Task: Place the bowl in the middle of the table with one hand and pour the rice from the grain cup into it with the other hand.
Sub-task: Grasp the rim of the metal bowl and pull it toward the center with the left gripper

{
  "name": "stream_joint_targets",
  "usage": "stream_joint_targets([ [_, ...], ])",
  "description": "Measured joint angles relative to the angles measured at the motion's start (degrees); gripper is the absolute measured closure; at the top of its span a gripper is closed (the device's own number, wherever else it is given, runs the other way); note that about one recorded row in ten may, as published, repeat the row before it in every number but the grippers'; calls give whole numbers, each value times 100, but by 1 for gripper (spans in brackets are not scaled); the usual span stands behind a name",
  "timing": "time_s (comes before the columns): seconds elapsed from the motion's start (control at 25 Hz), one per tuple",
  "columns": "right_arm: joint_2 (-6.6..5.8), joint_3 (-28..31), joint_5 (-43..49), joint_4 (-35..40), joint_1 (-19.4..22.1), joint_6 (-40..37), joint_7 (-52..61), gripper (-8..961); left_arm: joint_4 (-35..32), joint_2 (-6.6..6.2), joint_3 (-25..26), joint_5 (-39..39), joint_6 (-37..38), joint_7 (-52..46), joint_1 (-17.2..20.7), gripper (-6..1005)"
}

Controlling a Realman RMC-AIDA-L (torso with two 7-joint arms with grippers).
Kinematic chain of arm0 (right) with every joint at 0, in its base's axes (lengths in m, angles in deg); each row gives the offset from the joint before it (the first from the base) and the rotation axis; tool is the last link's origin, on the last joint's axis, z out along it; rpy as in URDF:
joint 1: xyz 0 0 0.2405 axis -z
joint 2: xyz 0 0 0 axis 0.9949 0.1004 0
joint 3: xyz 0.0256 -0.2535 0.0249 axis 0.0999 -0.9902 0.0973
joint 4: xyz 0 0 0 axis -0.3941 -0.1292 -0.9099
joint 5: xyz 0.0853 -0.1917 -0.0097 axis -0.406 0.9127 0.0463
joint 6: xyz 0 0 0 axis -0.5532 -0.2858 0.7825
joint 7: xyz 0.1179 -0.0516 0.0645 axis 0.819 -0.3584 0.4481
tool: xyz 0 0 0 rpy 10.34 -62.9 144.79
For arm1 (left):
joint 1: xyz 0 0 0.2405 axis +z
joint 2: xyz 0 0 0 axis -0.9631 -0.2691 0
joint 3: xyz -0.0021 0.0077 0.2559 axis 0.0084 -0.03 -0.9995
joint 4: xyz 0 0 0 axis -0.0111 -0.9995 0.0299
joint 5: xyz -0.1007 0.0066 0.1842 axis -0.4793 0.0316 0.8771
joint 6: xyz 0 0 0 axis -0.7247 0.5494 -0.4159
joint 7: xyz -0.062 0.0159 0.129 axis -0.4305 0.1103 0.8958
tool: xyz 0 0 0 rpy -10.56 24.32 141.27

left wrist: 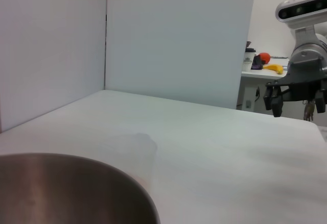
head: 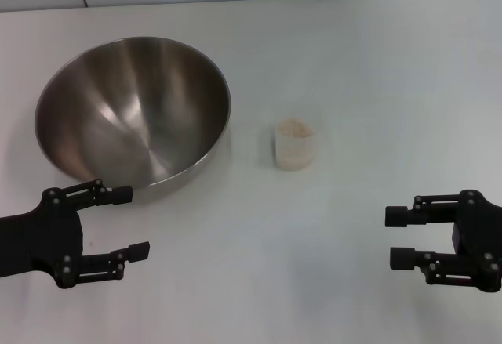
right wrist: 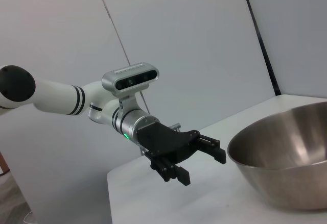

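Sitting left of the grain cup (head: 296, 145), the bowl (head: 133, 109) is empty; left gripper (head: 129, 222) near its rim, right gripper (head: 398, 237) well apart, both jaws spread.

Head view looks down, both wrist views low, all sharing bowl (head: 133, 109).
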Motion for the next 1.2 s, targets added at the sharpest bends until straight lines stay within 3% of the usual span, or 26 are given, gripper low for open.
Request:
stream_joint_targets([
  [1.2, 9, 5, 1, 0, -8, 0, -35, 401, -17, -9, 14, -160, -26, -6, 0, 188],
])
